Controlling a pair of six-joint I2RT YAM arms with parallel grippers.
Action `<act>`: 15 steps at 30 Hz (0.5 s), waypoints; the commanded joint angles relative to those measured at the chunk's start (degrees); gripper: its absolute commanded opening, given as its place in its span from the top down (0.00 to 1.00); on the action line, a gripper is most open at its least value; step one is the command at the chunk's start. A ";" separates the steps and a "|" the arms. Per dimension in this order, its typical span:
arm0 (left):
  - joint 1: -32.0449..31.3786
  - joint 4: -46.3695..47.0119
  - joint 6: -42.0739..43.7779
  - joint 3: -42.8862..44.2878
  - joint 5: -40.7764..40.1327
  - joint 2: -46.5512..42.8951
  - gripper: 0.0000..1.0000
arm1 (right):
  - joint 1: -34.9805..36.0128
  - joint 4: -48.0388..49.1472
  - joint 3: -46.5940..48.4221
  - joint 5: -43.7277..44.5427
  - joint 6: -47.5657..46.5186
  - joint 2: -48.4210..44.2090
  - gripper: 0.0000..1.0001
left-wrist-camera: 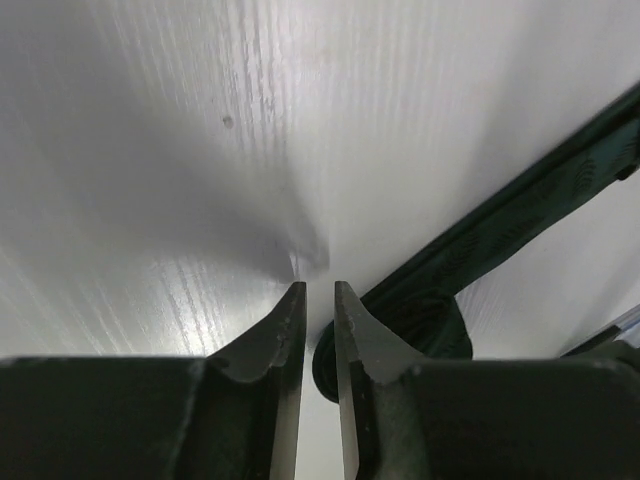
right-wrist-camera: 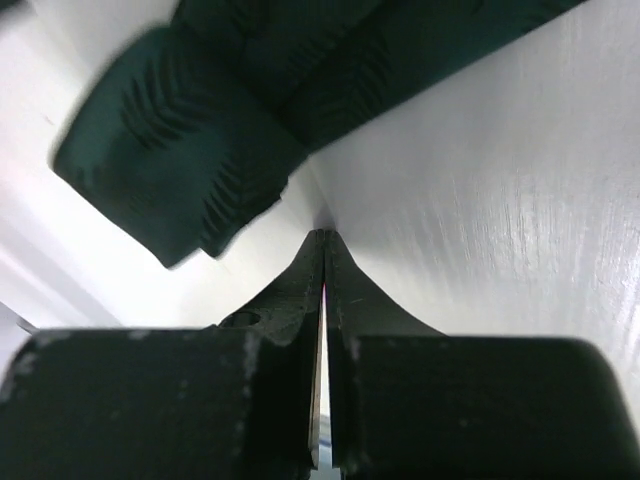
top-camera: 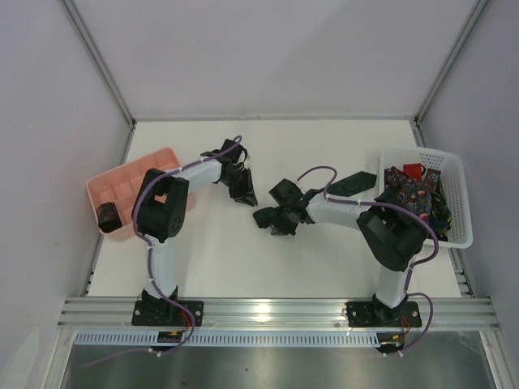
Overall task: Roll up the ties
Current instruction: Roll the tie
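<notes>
- Two arms meet at mid-table in the top view. The left gripper [top-camera: 242, 190] hangs just beyond the near end of the dark green tie [top-camera: 357, 183], and the right gripper [top-camera: 272, 217] sits on that end. The tie runs from there under the right arm toward the white basket [top-camera: 462, 203], where more ties [top-camera: 409, 193] are heaped. One rolled coil [top-camera: 108, 215] lies in the pink tray [top-camera: 130, 174]. The likely risk is that both arms crowd one small end and the wrists could knock together. The table [top-camera: 324, 146] is plain white, enclosed by pale grey panels [top-camera: 268, 57].
- Left wrist view: the left gripper [left-wrist-camera: 318, 292] has its jaws a narrow slit apart, with an edge of the dark green tie showing between them. The dark green tie [left-wrist-camera: 520, 215] runs diagonally on the right and curls into a loose loop just beside the right-hand finger. If the jaws close here they would probably pinch only the loop's edge, and the loop could spring flat. The white top shows a faint grain and soft glare, so thin fabric lying flat on it will be hard to get under.
- Right wrist view: the right gripper [right-wrist-camera: 323, 240] has its jaws pressed together, tips down near the table, with no cloth visible between them. The folded end of the dark green tie [right-wrist-camera: 170, 180] lies just past the tips. Pushing forward with the jaws together would likely shove the fold along the slick surface instead of turning it.
</notes>
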 commanded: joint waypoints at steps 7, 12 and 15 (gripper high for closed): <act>-1.58 -2.71 3.42 1.08 3.18 0.35 0.78 | 0.40 2.93 -0.49 10.69 5.99 4.12 1.00; -2.90 -1.65 2.10 -1.64 3.71 -0.80 0.77 | 2.60 7.32 0.22 8.76 9.31 4.92 1.00; -3.60 -0.51 0.78 -3.39 3.71 -1.76 0.76 | 3.12 10.04 -0.31 7.96 11.17 4.92 1.00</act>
